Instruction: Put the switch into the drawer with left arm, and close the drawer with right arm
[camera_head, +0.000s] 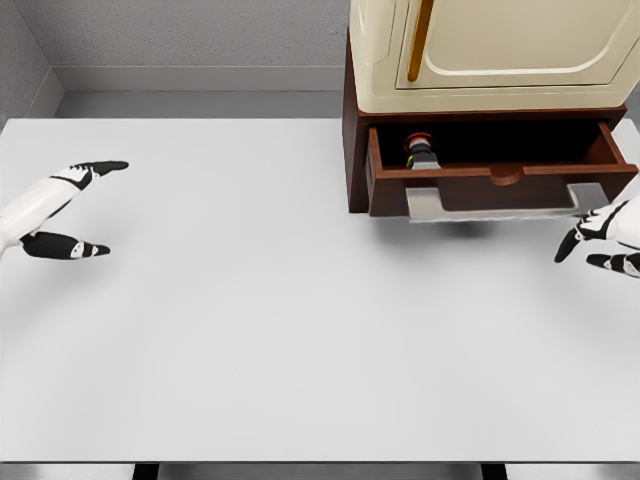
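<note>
Table (250, 330) in white fills most of the view, and its wide middle carries nothing, so both arms have free room to move. At the far right stands a brown cabinet (356, 150) with a cream box (500, 50) on top. Its drawer (385, 185) is pulled out toward the robot, with a pale flat handle (430, 205) along the front. The switch (421, 152), small with a red top, already lies inside the drawer, near its left part.

The left hand (62, 210) rests far on the left edge, well apart from the cabinet, with fingers spread and holding nothing. The right hand (605, 240) is just below the right end of the handle, fingers loosely open, gripping nothing.

I judge that the closing step is now in hand. To do it well, the right hand should meet the drawer front flat and nearer the middle, then push straight back; a push on the right corner alone could twist the drawer. The hand is close to the right edge of the view, so moving inward is safer.
</note>
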